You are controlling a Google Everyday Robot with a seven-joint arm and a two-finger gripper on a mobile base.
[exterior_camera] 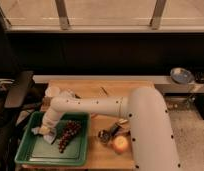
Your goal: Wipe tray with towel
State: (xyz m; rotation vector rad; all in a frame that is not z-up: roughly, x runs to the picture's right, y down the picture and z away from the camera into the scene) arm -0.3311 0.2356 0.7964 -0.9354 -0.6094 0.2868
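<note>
Closest to me is the front rim of the green tray (42,150), which sits at the near left corner of the wooden table (102,156). To its right, near the table's front edge, lies a round orange fruit (120,144), just beside the thick white body of my arm (90,106). A little behind the fruit there is a small metal object (105,135); I cannot tell what it is.

Inside the tray, my gripper (45,131) points down at the left half of the floor, its fingers pressed together on the towel (38,131). The towel is a pale, rumpled wad bunched around the fingertips and touching the tray floor, near the left wall. Just to the right of it, also in the tray, lies a dark red bunch of grapes (68,135), running on a slant from the middle toward the front. My forearm crosses above the tray's back right corner and stretches away to the right over the tabletop.

Farther back, a white cup (52,91) stands near the table's rear left corner, close to my elbow. Beyond the table runs a pale ledge (95,79), and on its right end rests a shallow grey-blue bowl (181,76). Behind that is a dark wall, topped by a window (110,12).
</note>
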